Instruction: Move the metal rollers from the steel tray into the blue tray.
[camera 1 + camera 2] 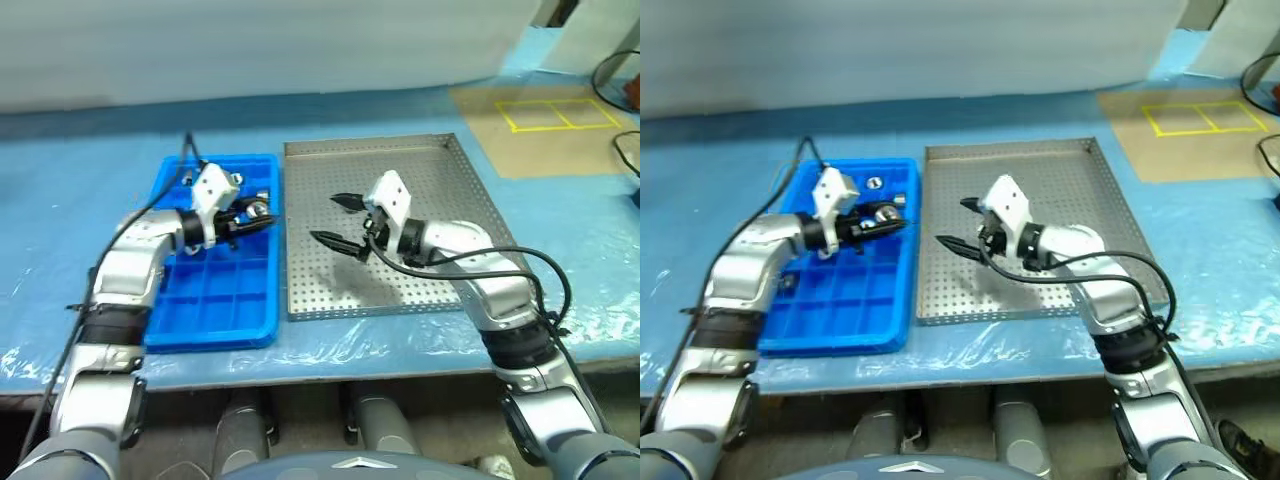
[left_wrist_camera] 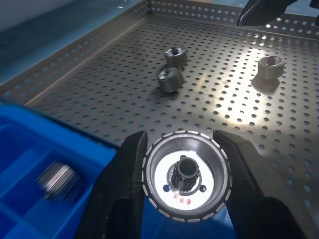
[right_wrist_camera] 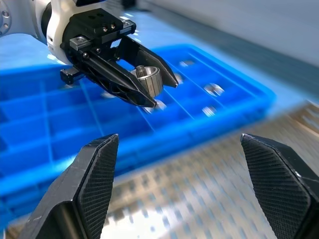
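the left gripper [image 1: 255, 213] pinches a roller [image 2: 186, 181] over the blue tray [image 1: 215, 310]. next, drop it in a box. the right gripper [image 1: 340, 222] is spread wide, empty, over the steel tray [image 1: 440, 180] beside it, where three rollers [image 2: 170, 79] wait.

The blue tray [image 1: 215, 300] is bright blue with a grid of square compartments. At its 3 o'clock, the steel tray [image 1: 450, 180] is silver, its floor dotted with holes. The metal rollers [image 2: 169, 79] are shiny silver-grey with dark centres. The desk [image 1: 60, 200] is pale blue.
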